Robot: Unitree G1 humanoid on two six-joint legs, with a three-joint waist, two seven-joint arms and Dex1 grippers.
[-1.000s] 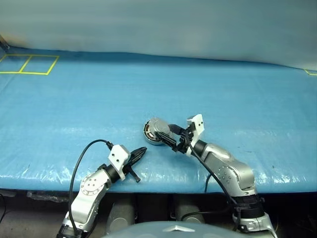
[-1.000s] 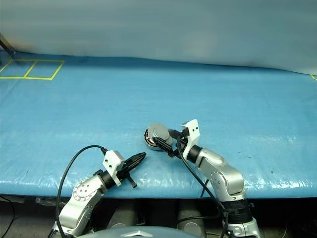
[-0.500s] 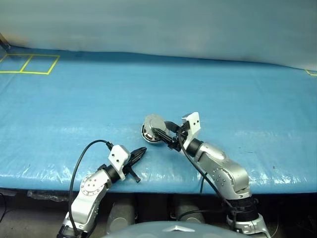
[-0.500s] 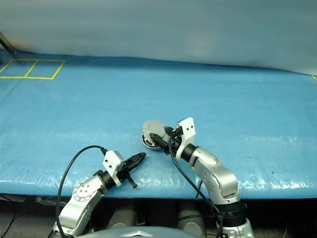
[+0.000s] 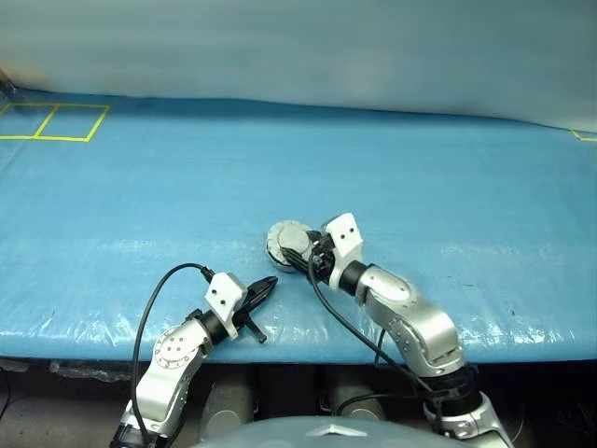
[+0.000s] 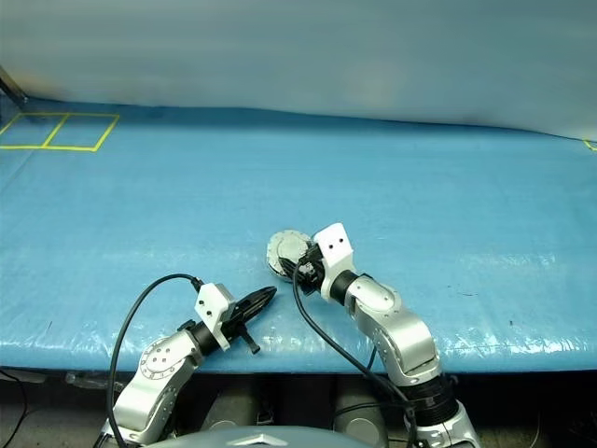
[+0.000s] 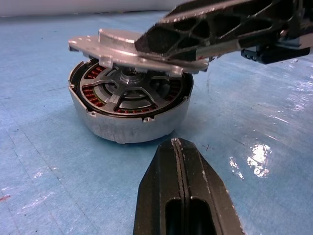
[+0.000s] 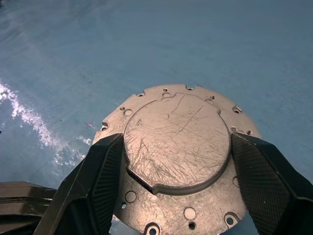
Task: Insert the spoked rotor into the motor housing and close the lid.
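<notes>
At the upper left of your head view, yellow tape lines (image 5: 54, 121) mark a pair of boxes on the blue sheet (image 5: 448, 177) that covers the desk.

Lower left, your left gripper (image 5: 262, 290) hangs near the front edge of the desk with its fingers (image 7: 182, 196) pressed together and nothing between them. A black cable (image 5: 149, 313) loops from its wrist back along the arm. The tip points up and to the right, toward the motor housing (image 7: 128, 117), and stops short of it with bare blue sheet between.

Just left of centre in the head view, the housing sits flat on the sheet. In your left wrist view you can see into it: the ring of copper windings (image 7: 93, 85) runs around the inside wall, and the spoked rotor (image 7: 131, 93) lies seated in the middle, its spokes level with the rim.

The lid (image 8: 177, 147) sits directly over the housing, plain grey scratched face up, tilted slightly. In the left wrist view a gap shows between it and the housing rim on the side nearest that camera, so it is not closed flat.

Right of that, your right gripper (image 8: 177, 171) reaches in from the lower right of the frame. Its fingers (image 8: 93, 186) stand wide and clasp the lid on two opposite edges, one on each side of the raised round centre.
</notes>
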